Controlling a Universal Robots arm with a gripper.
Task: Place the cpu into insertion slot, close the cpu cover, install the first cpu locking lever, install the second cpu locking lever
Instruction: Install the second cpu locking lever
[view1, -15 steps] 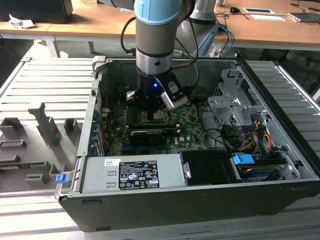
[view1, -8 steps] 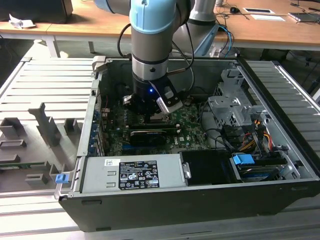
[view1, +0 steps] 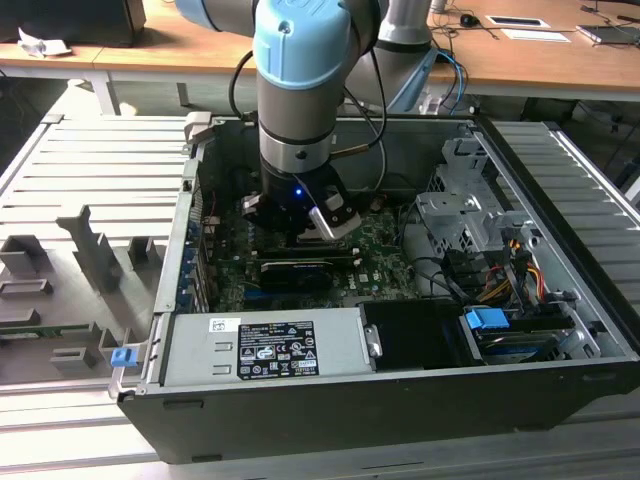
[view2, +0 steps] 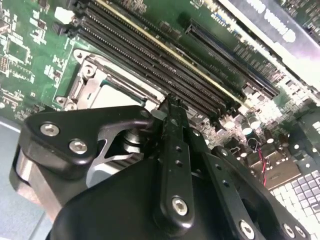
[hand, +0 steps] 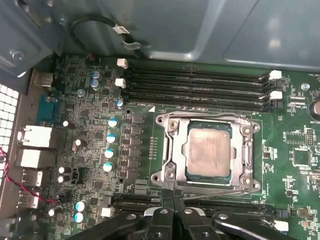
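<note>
Arm vertical inside the open case (view1: 560, 400), wrist down over the motherboard (hand: 90, 125). Gripper (hand: 173, 196) jaws closed, at 6 o'clock of the insertion slot (hand: 172, 150). The cpu (hand: 209, 150) seated there, cpu cover (hand: 248, 150) down around it.

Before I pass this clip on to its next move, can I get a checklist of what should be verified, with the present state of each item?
1. cpu seated flat: ok, its pale face lies level in the first wrist view.
2. cpu cover closed: ok, the metal frame lies down around the cpu.
3. Locking levers latched: cannot tell.
4. gripper at the socket: ok, it sits at the cover's edge, jaws shut.
5. Anything pinched in the jaws: cannot tell.
6. Clear of the long black slots beside the cover: cannot tell, the gripper is close over them.
</note>
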